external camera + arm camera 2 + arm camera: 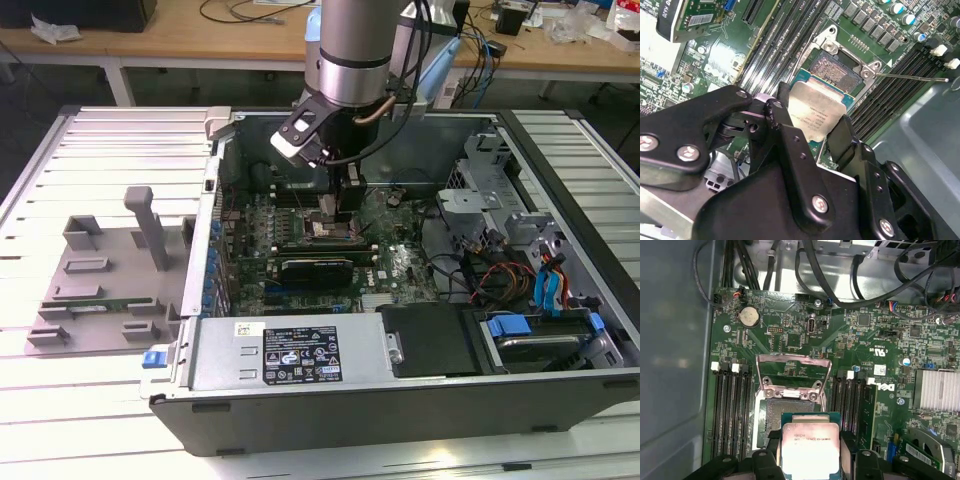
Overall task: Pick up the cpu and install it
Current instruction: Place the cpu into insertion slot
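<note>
1. The arm reached down into the open computer case [400,400], which lay on its side on a slatted table [90,150]. The gripper [340,205] sat over the middle of the motherboard [400,265].
2. Both wrist views showed the gripper [812,120] [809,455] clamped on the cpu [817,115] [809,447]. One black finger [777,107] pressed on each of two opposite edges, and the silver top faced up.
3. The cpu was partly over the dark socket [837,70] [780,420], covering one edge of it. Whether it touched the socket could not be told.
4. The socket's metal frame [792,375] stood swung up and open. Its thin lever rod [910,77] stuck out to one side.
5. Rows of memory slots [732,410] flanked the socket.
6. A grey parts fixture [100,270] lay on the table at the exterior view's left, well apart from the gripper.
</note>
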Action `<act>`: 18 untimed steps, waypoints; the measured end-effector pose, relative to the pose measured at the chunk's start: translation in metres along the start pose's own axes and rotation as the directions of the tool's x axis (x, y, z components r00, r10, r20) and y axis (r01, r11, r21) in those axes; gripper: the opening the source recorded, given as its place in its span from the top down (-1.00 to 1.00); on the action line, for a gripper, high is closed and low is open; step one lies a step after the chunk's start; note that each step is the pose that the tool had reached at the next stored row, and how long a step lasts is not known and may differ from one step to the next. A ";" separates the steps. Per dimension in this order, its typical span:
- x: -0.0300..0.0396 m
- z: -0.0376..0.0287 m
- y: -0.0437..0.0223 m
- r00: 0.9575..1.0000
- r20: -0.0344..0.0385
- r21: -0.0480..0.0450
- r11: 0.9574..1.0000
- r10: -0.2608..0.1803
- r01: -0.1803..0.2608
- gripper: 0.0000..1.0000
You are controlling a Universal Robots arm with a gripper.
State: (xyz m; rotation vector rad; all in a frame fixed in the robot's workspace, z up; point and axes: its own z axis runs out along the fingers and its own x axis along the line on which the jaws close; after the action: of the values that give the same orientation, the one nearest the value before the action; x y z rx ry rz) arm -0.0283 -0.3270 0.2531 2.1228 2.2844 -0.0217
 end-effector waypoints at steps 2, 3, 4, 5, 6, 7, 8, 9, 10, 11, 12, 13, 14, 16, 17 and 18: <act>0.0001 0.0021 0.0000 1.000 0.000 0.000 1.000 0.000 0.000 -0.09; 0.0001 0.0038 0.0000 1.000 0.000 0.000 1.000 0.000 0.000 -0.09; 0.0002 0.0045 0.0000 1.000 0.000 0.000 1.000 0.000 0.000 -0.09; 0.0005 0.0053 -0.0001 1.000 0.000 0.000 1.000 0.001 -0.001 -0.09; 0.0016 0.0064 0.0000 1.000 0.000 0.000 1.000 0.001 -0.001 -0.09; 0.0025 0.0071 0.0001 1.000 0.000 0.000 1.000 0.001 -0.001 -0.09; 0.0033 0.0078 0.0001 1.000 0.001 0.000 1.000 0.001 -0.001 -0.09; 0.0054 0.0113 -0.0001 1.000 0.002 0.000 1.000 0.001 -0.001 -0.09; 0.0068 0.0150 -0.0006 1.000 0.005 0.000 1.000 0.002 -0.002 -0.09; 0.0075 0.0167 -0.0009 1.000 0.007 0.001 1.000 0.003 -0.003 -0.09; 0.0082 0.0180 -0.0012 1.000 0.008 0.001 1.000 0.005 -0.005 -0.09; 0.0087 0.0195 -0.0014 1.000 0.010 0.001 1.000 0.008 -0.008 -0.09; 0.0090 0.0209 -0.0015 1.000 0.011 0.001 1.000 0.012 -0.012 -0.09; 0.0095 0.0247 -0.0020 1.000 0.014 0.002 1.000 0.024 -0.024 -0.09; 0.0098 0.0267 -0.0024 0.999 0.015 0.002 0.999 0.032 -0.032 -0.09; 0.0102 0.0278 -0.0025 0.999 0.016 0.002 0.999 0.037 -0.037 -0.09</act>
State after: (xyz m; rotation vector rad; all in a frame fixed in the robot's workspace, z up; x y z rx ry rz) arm -0.0313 -0.3178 0.2251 2.1578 2.2371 -0.0398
